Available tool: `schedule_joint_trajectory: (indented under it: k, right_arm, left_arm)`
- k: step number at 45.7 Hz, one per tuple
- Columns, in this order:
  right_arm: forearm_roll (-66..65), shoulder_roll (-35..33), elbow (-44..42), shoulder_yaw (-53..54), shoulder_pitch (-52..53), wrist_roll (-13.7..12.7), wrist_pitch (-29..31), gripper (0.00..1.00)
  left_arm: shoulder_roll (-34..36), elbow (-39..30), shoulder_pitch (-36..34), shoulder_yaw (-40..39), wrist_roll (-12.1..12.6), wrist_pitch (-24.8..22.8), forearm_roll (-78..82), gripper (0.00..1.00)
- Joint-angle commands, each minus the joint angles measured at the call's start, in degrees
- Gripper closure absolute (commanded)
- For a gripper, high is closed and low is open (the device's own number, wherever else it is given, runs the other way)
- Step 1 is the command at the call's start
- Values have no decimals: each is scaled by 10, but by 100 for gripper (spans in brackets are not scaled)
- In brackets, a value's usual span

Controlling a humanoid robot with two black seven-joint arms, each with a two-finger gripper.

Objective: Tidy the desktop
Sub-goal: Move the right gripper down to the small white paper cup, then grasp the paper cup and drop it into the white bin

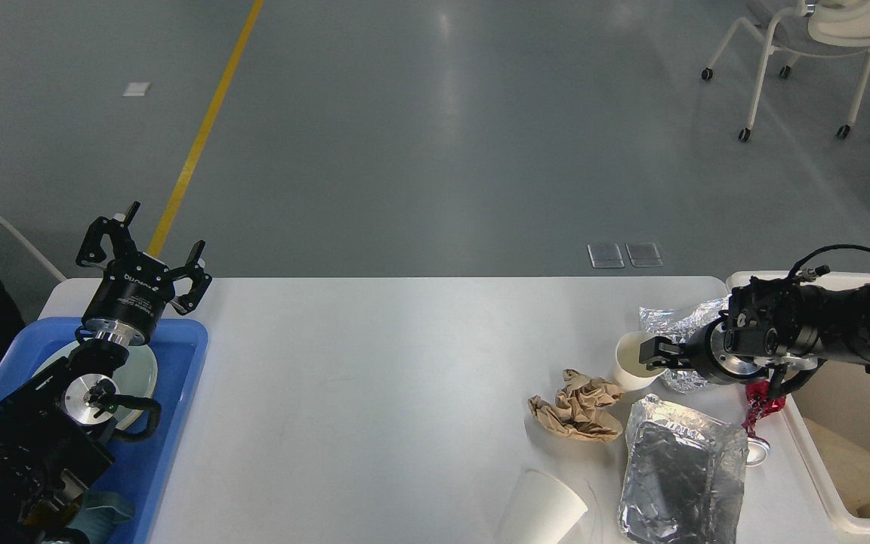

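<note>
While my right gripper [650, 353] pinches the rim of the paper cup [633, 363], I'd keep the cup level and carry it straight to the cream bin [820, 483] just right of the desktop [374, 393], clearing the crumpled foil [680, 321] behind it. My left gripper [144, 257] hangs spread and empty above the blue tray [178, 423] at the desktop's left end. That desktop fills the foreground, its long axis running left to right, far edge square to me.

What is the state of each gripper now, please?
Left gripper: open, holding nothing, above the blue tray.
Right gripper: at the paper cup rim; grip cannot be told.
</note>
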Motion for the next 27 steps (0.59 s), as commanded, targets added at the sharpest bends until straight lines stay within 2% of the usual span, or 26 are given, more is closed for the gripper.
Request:
schedule_joint_trajectory:
  k: [1, 4, 5, 7, 20, 27]
  right_arm:
    - [-7, 1, 0, -1, -7, 19, -10, 59]
    - [-4, 4, 0, 0, -9, 20, -13, 67]
    - [-3, 4, -1, 0, -9, 22, -14, 74]
    - [-2, 5, -1, 3, -9, 22, -15, 100]
    - [-2, 1, 0, 12, 2, 22, -13, 100]
    - [-6, -2, 27, 0, 56, 24, -5, 100]
  left_arm:
    - [0, 0, 0, 0, 0, 0, 0, 0]
    - [0, 0, 0, -1, -1, 0, 0, 0]
    - [0, 0, 0, 0, -1, 0, 0, 0]
    - [0, 0, 0, 0, -1, 0, 0, 0]
    - [0, 0, 0, 0, -1, 0, 0, 0]
    - [0, 0, 0, 0, 0, 0, 0, 0]
